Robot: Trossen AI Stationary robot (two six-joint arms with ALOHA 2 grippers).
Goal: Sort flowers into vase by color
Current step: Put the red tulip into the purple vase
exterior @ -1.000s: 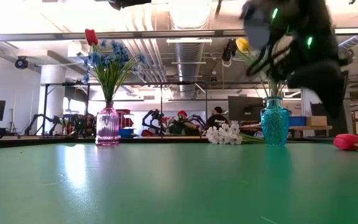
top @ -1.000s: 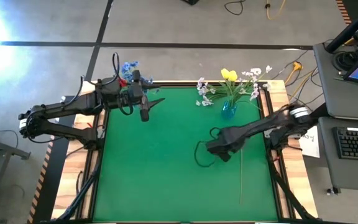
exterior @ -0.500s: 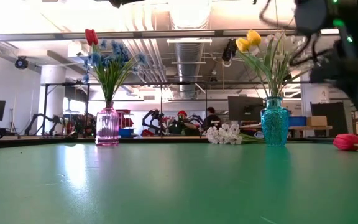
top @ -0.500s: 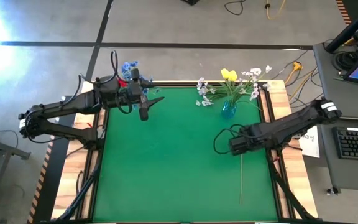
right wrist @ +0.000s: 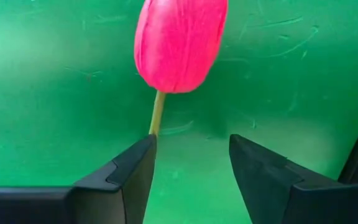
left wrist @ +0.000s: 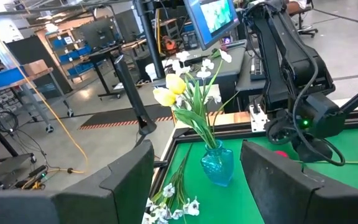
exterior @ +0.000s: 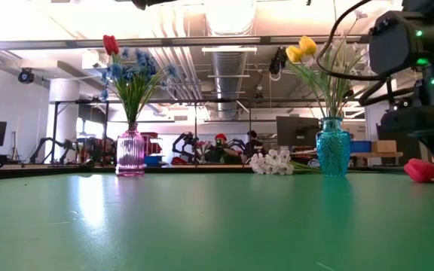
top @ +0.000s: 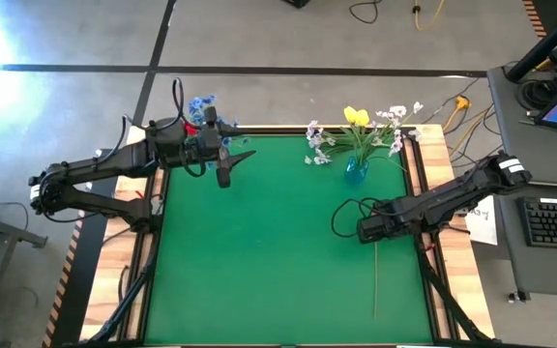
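**Fingers settle over the red tulip**

Fingers of the right gripper (right wrist: 191, 180) stand apart, the left-hand one over the stem just behind the red tulip (right wrist: 179, 40) head lying on the green bench (top: 259, 261). One second ago this arm was farther inboard; it has swung out and halted, so a grasp appears imminent. Farther off, the left gripper (left wrist: 194, 180) waits with fingers apart, facing the teal vase (left wrist: 217, 165); the pink vase (exterior: 130, 153) likely awaits the tulip.

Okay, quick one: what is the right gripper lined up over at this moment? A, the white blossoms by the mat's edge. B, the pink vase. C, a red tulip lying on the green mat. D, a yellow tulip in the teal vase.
C: the right wrist view shows the red tulip flat on the green mat, its stem running down under the left-hand one of the right gripper's open fingers.
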